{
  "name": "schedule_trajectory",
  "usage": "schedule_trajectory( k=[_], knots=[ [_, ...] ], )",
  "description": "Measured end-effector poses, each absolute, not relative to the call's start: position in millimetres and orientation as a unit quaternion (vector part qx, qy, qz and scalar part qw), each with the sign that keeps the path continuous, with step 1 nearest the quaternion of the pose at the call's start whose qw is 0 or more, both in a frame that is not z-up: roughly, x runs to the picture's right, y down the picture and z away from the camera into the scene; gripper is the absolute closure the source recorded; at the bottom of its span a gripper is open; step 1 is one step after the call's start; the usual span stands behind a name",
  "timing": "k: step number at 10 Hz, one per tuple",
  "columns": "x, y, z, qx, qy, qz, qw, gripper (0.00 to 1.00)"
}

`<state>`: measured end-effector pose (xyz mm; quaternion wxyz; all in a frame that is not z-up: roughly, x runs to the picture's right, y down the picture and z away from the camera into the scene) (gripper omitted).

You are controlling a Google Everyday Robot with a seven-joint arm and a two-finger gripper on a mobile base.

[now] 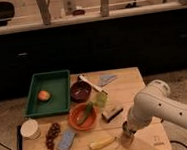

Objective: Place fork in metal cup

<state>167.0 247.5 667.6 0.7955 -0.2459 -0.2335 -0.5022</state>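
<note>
Wooden table (133, 85): gripper (127, 129) is directly at the metal cup (126, 137) near the front edge; grip state can't tell.

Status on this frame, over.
Pincer well above front edge of table. Metal cup, fork: can't tell apart from it. Corn close beside it.

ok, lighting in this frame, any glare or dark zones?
Camera view: warm, fairly even light on the wooden table, no strong glare. The panel behind it is a dark band with little visible, and there is a brighter strip along the top. The gripper hovers well above the table's front edge.
</note>
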Motion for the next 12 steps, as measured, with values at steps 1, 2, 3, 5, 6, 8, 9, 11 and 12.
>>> schedule_trajectory(
  k=[1,2,3,5,6,8,9,11,12],
  knots=[
    [166,247,670,-0.247,-0.235,-0.503,0.794,0.96],
    [165,246,672,-0.247,-0.236,-0.504,0.793,0.90],
    [163,245,674,-0.248,-0.237,-0.505,0.792,0.80],
    [163,244,676,-0.251,-0.239,-0.505,0.791,0.61],
    [163,242,678,-0.253,-0.240,-0.505,0.790,0.47],
    [164,239,681,-0.254,-0.240,-0.505,0.789,0.31],
    [166,237,682,-0.255,-0.240,-0.504,0.789,0.21],
    [167,235,684,-0.257,-0.241,-0.503,0.789,0.20],
    [168,235,685,-0.258,-0.242,-0.501,0.790,0.20]
  ],
)
